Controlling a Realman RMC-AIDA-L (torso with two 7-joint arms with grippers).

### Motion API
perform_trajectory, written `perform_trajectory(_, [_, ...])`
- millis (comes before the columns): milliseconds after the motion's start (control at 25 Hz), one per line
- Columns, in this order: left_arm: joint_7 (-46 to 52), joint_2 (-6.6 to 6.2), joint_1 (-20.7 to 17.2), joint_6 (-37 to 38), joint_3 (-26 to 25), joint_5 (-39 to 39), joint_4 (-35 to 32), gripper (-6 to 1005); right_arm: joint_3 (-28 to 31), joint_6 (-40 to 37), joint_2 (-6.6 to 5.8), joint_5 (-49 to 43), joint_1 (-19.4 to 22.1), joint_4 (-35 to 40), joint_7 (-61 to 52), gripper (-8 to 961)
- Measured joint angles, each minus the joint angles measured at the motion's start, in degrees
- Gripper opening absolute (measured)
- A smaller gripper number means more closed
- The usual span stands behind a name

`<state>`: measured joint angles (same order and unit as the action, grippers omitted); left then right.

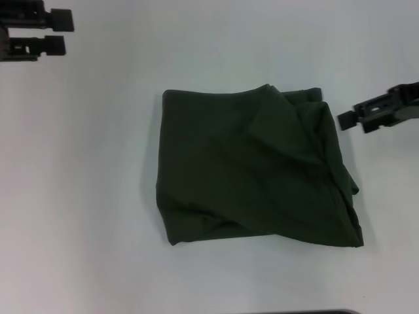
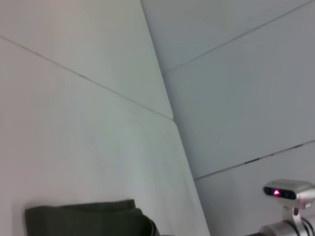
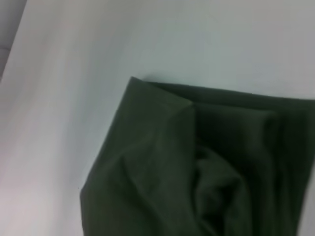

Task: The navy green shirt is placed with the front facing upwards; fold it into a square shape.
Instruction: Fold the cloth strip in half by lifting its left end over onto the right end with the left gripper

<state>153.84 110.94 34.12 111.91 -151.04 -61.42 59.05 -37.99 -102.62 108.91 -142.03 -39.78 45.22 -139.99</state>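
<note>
The folded navy green shirt (image 1: 255,170) lies free; right claw (image 1: 351,121) and left claw (image 1: 57,33) hover apart-fingered.

Left tool (image 1: 57,33) parked at far left corner of head view, fingers parted, holding nothing. Right tool (image 1: 345,120) hanging at right side, pointing inward, fingers wide apart, empty.

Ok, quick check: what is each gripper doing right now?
Left gripper: open, holding nothing, parked at the table's far left corner.
Right gripper: open, holding nothing; beside the folded navy green shirt.
</note>
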Motion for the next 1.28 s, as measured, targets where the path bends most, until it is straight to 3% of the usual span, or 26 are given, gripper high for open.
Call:
perform_trajectory(320, [0.1,-0.47,-0.4,0.8,-2.2,-2.3,0.0,600,-4.8,3.4,2.79,0.0,-2.0,-0.5,-0.5,886])
perform_trajectory(600, [0.0,-0.46,-0.2,0.5,-1.9,-2.8,-0.3,600,-6.6,5.3,2.82,-0.1,-2.1,-0.5,-1.6,877])
perform_trajectory(880, [-0.7,-0.08,-0.1,0.2,-1.7,-2.8,-0.6,600,-8.0,8.2,4.77,-0.1,-1.9,-1.2,-1.2,868])
perform_trajectory(1280, [-1.1,0.19,-0.1,-0.2,-1.6,-2.8,-0.9,599,-10.0,11.6,5.84,0.3,-3.2,-4.1,-1.1,854])
